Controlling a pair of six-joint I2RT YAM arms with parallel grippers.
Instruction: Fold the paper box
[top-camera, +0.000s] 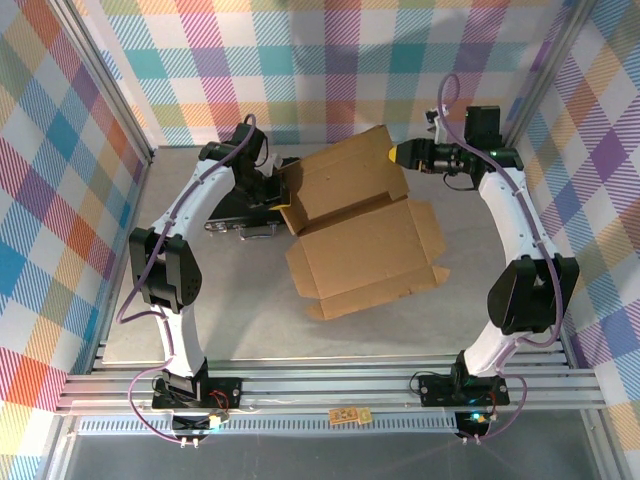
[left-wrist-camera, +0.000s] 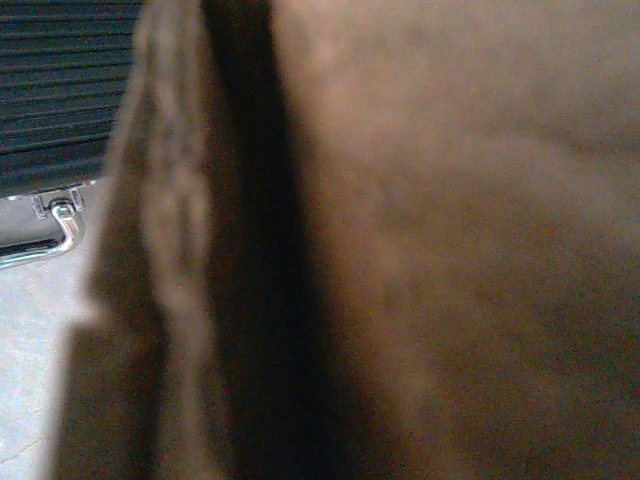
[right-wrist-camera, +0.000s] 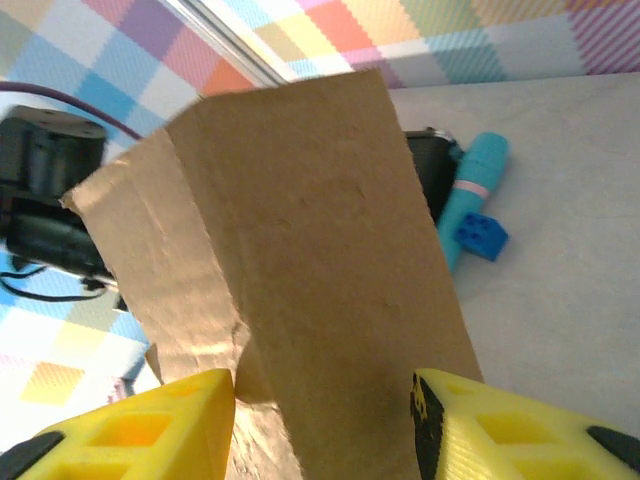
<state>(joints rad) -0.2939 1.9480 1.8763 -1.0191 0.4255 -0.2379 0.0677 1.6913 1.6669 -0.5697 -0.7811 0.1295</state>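
Observation:
The paper box (top-camera: 365, 260) is brown cardboard lying open mid-table, with its lid panel (top-camera: 345, 180) tilted up at the back. My left gripper (top-camera: 283, 192) meets the raised panel's left edge. Blurred cardboard (left-wrist-camera: 450, 240) sits right against the left wrist camera, hiding the fingers; the gripper is shut on that edge. My right gripper (top-camera: 392, 155) is at the panel's upper right corner. Its yellow fingers (right-wrist-camera: 150, 425) stand apart, open, with the cardboard flap (right-wrist-camera: 310, 250) rising between and beyond them; the gripper (right-wrist-camera: 325, 400) is not squeezing it.
A black case (top-camera: 240, 212) with a metal latch (left-wrist-camera: 60, 215) lies to the left of the box near the left arm. A teal cylinder (right-wrist-camera: 478, 180) and a small blue brick (right-wrist-camera: 480, 235) lie on the table beyond the flap. Plaid walls close in the sides and back.

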